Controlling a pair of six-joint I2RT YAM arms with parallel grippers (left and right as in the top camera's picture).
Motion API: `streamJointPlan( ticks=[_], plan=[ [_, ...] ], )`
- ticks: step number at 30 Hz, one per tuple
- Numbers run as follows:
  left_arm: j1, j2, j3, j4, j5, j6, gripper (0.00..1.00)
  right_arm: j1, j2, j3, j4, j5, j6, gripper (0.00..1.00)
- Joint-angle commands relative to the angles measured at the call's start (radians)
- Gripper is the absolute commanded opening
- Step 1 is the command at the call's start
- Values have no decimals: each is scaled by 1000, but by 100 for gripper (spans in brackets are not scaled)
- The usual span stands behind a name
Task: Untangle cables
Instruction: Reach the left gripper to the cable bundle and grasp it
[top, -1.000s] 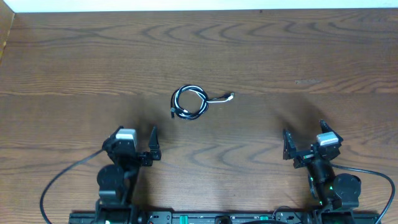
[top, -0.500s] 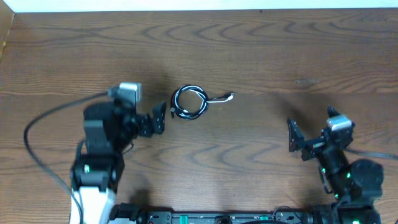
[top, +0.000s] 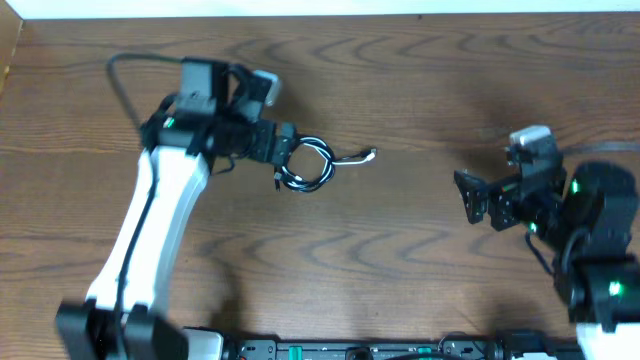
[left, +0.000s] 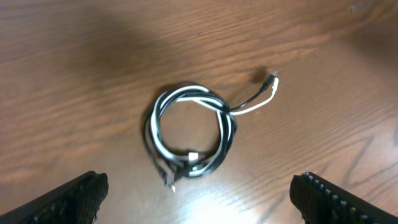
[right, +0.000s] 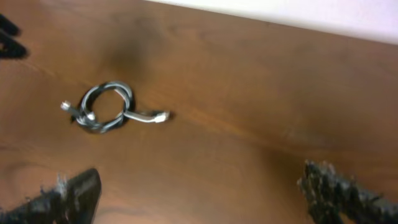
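Brown wood-grain table (top: 420, 90), coiled white-and-black cables (top: 307, 165) at centre frame, left gripper (top: 281, 143) spread just left of the coil, right gripper (top: 470, 198) spread at right.

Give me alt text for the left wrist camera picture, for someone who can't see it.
A small coil of white and black cables lies on a brown wooden table, one loose end with a plug trailing to the upper right. The left gripper is open, its two dark fingers at the bottom corners, clear of the coil.
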Motion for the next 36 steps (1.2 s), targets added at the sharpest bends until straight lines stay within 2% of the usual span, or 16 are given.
streamJointPlan(
  ticks=[1,4,8,10,11,14,20,24,29,34,36],
  plan=[
    [-16,104,94,-26,14,64,99,10,139,161,-132,-32,-54,99],
    [-19,154,99,12,14,64,99,10,240,249,-206,-32,-55,99],
    [-19,209,97,63,41,64,99,10,317,262,-180,-144,48,99],
    [-22,237,97,79,40,77,99,10,342,262,-164,-199,50,99],
    [-23,255,97,79,40,126,97,10,353,262,-156,-213,51,99],
    [-23,306,97,79,21,211,79,10,375,262,-142,-216,51,93],
    [-27,423,97,95,-71,211,70,10,381,262,-139,-213,51,90],
    [-32,479,97,116,-74,211,64,10,381,262,-134,-211,51,90],
    [-43,526,97,144,-74,211,50,10,381,262,-124,-211,55,89],
    [-64,563,88,154,-83,211,46,10,381,262,-124,-208,55,89],
    [-76,574,87,164,-124,210,41,10,381,262,-123,-208,55,89]
  ],
)
